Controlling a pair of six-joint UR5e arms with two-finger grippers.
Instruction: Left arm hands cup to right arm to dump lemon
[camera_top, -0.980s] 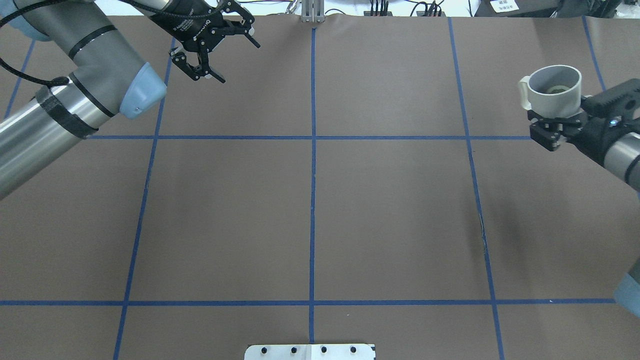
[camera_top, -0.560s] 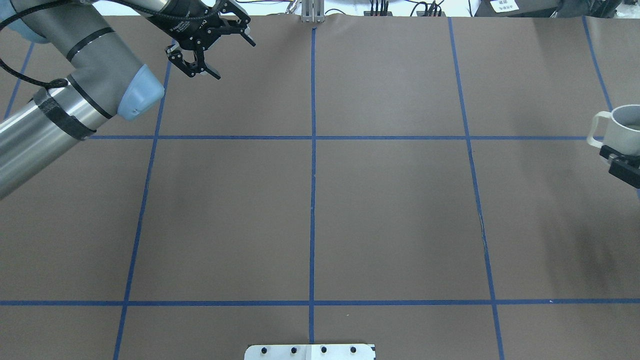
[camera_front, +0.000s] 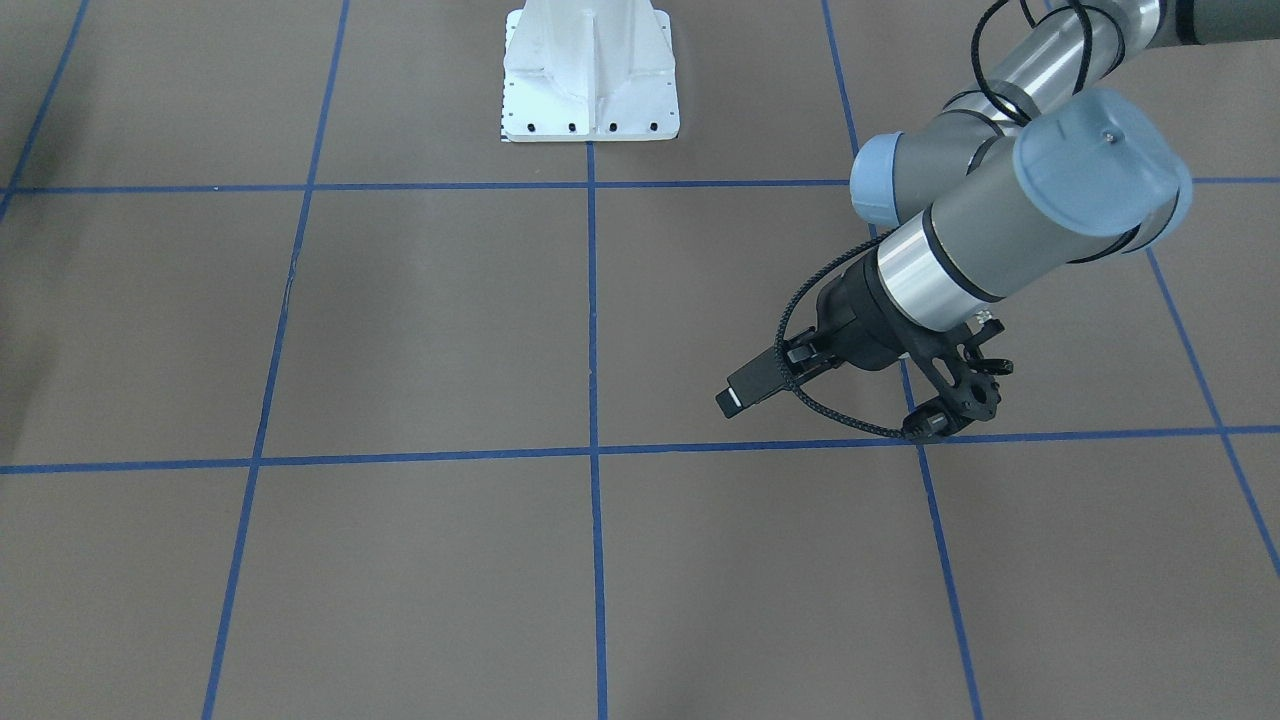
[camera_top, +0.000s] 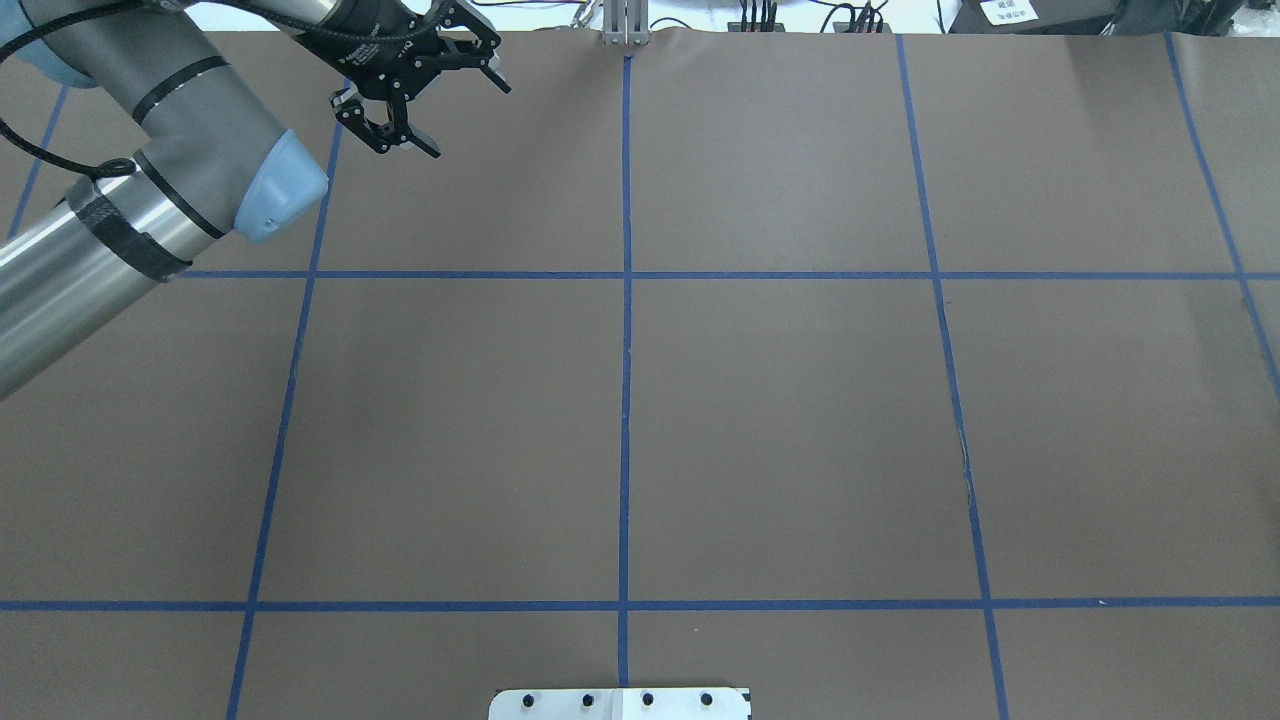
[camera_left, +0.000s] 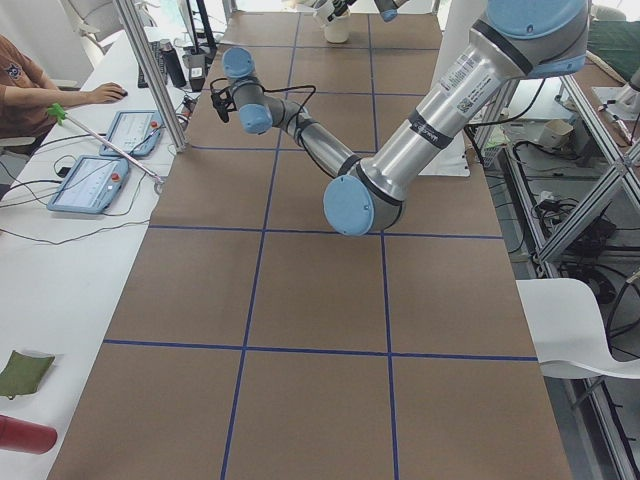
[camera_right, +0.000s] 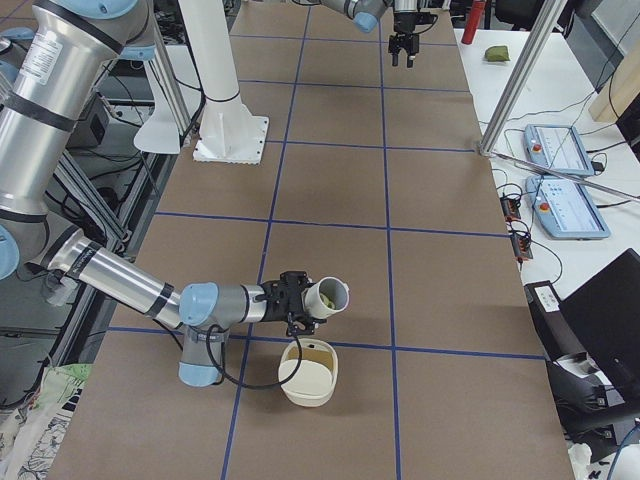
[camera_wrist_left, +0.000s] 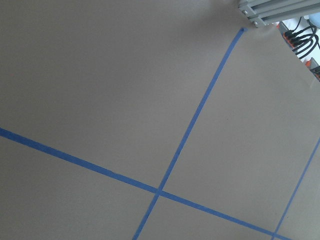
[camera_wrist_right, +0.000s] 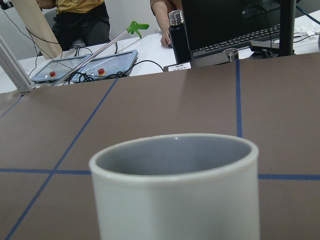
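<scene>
The white cup (camera_right: 330, 296) with a grey inside is held off the table at the tip of the right arm (camera_right: 120, 285), its mouth tilted sideways above a cream bowl (camera_right: 300, 388). A yellow-green lemon (camera_right: 325, 298) shows inside the cup. The cup (camera_wrist_right: 177, 190) fills the bottom of the right wrist view, and the right gripper's fingers are hidden there. My left gripper (camera_top: 468, 118) is open and empty above the table's far left part. It also shows in the front-facing view (camera_front: 838, 400). The right arm is out of the overhead view.
The white robot pedestal (camera_front: 590, 80) stands at the table's near edge. An aluminium post (camera_right: 520, 75) and operators' desks with tablets (camera_right: 565, 205) and a black bottle (camera_wrist_right: 178, 35) lie beyond the far edge. Blue tape lines grid the brown table (camera_top: 780, 430).
The right gripper carried the cup rightward and out of the overhead view. The left gripper barely moved and stayed open.
</scene>
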